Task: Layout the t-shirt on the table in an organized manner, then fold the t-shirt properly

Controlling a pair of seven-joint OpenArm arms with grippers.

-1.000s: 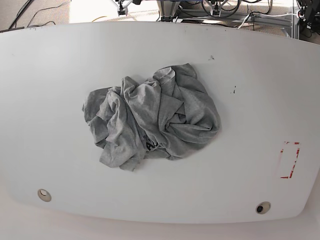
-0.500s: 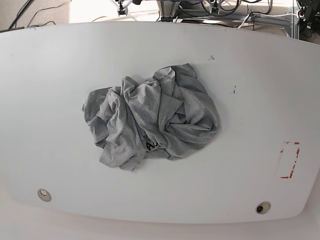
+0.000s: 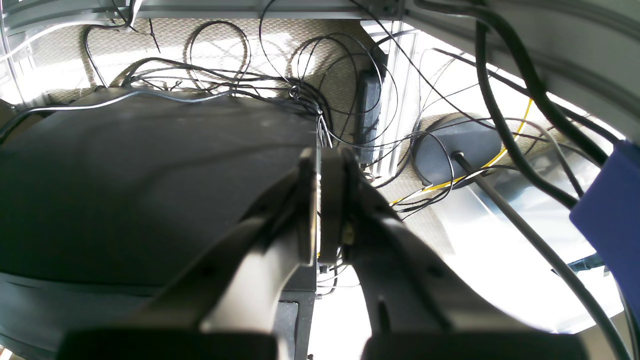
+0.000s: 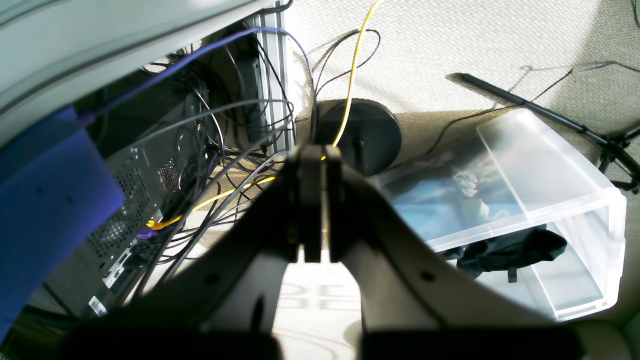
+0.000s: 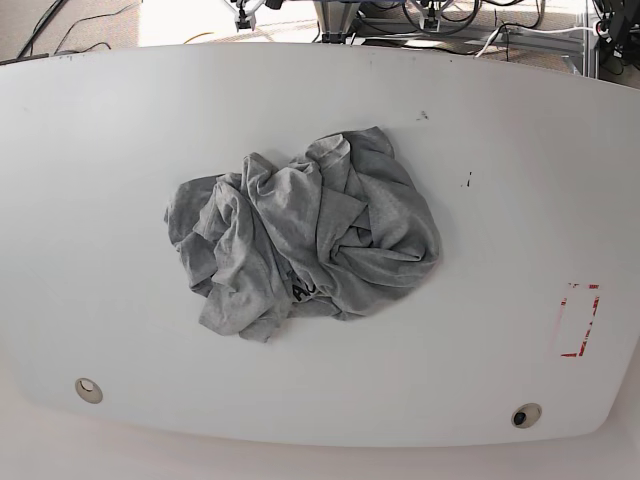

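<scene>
Crumpled t-shirt (image 5: pixel 305 240) waits on the surface (image 5: pixel 100 180).
Left tool (image 3: pixel 320 200) and right tool (image 4: pixel 315 200) closed, empty; a blind pinch may grab several layers.

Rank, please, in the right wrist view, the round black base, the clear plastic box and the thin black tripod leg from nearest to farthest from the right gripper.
1. Round black base, just past the right gripper.
2. Clear plastic box, to its right.
3. Thin black tripod leg, behind the box.
</scene>
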